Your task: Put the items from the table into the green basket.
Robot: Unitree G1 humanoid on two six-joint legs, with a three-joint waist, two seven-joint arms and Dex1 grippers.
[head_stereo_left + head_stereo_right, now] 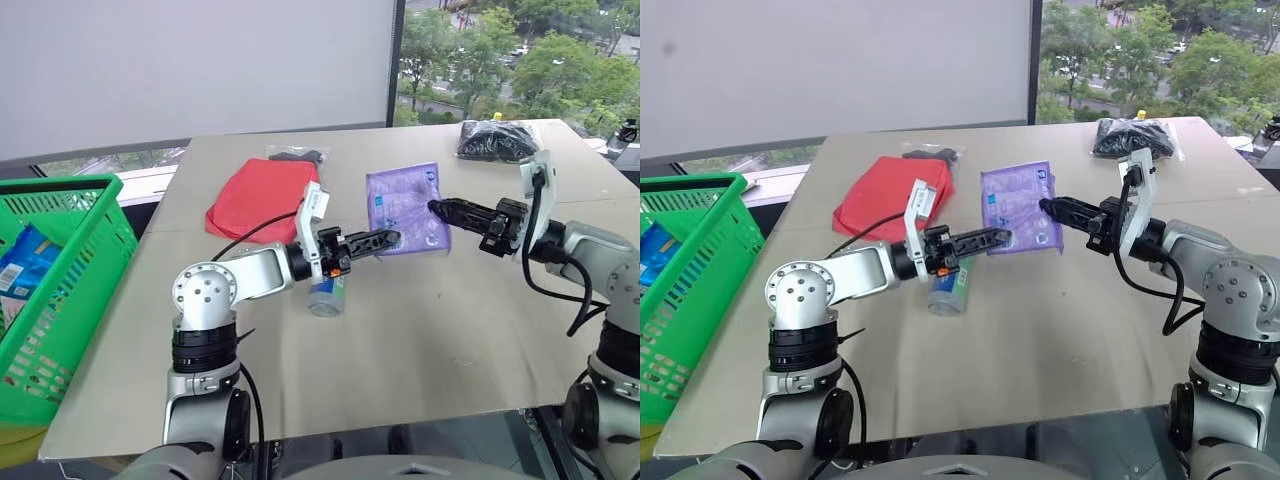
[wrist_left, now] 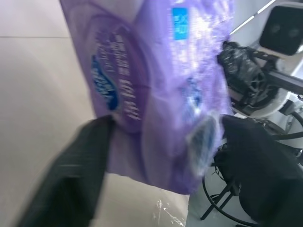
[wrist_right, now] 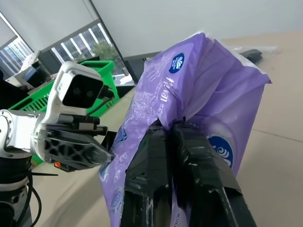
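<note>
My right gripper holds the purple box (image 1: 405,205) up over the middle of the table (image 1: 420,340). My right gripper (image 1: 435,208) is shut on the box's right edge, pinching the wrapper (image 3: 199,80). My left gripper (image 1: 388,240) is at its lower left corner, still open, one of the fingers (image 2: 71,175) on each side. The labelled can (image 1: 327,295) lies on the table under my left forearm. The red pouch (image 1: 258,195) lies flat at the back left, a clear bag of black stuff (image 1: 298,155) just behind it. Another such bag (image 1: 497,140) sits at the far right corner.
The green basket (image 1: 60,190) stands off the table's left edge, lower than the tabletop, with a blue packet (image 1: 25,262) inside it. A window runs behind the table's far edge.
</note>
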